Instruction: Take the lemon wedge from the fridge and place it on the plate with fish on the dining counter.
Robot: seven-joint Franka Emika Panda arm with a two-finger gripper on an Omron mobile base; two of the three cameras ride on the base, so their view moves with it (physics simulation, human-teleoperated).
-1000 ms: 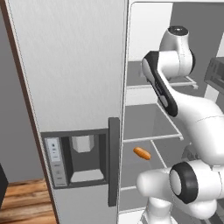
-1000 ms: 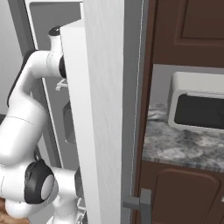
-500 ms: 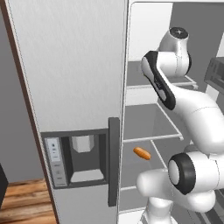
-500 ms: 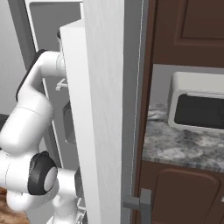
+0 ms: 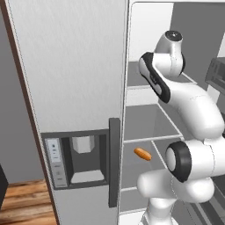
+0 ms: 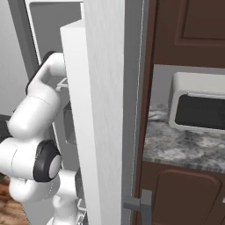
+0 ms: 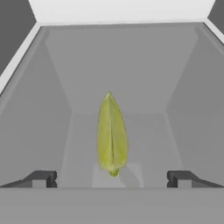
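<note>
Left of my pincer (image 7: 112,179) a grey fridge (image 5: 79,88) wall slopes in; free shelf either side. Lemon wedge (image 7: 112,133) stands dead ahead between spread, empty fingers (image 7: 41,178). Right wall mirrors. Arm elbows into the open compartment.

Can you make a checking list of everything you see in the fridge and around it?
Surface: grey fridge shelf, lemon wedge resting on it.
Job's things: lemon wedge, yellow-green, standing on its narrow edge, centred ahead of the gripper, not held. Fridge, right side open, left door shut.
Clutter: orange food item on a lower shelf.
Grippers: gripper open, a fingertip at each side of the wedge, not touching it.
Cables: nothing seen.
Surroundings: dispenser panel on the shut door; white microwave on a marbled counter; brown cabinets.
</note>
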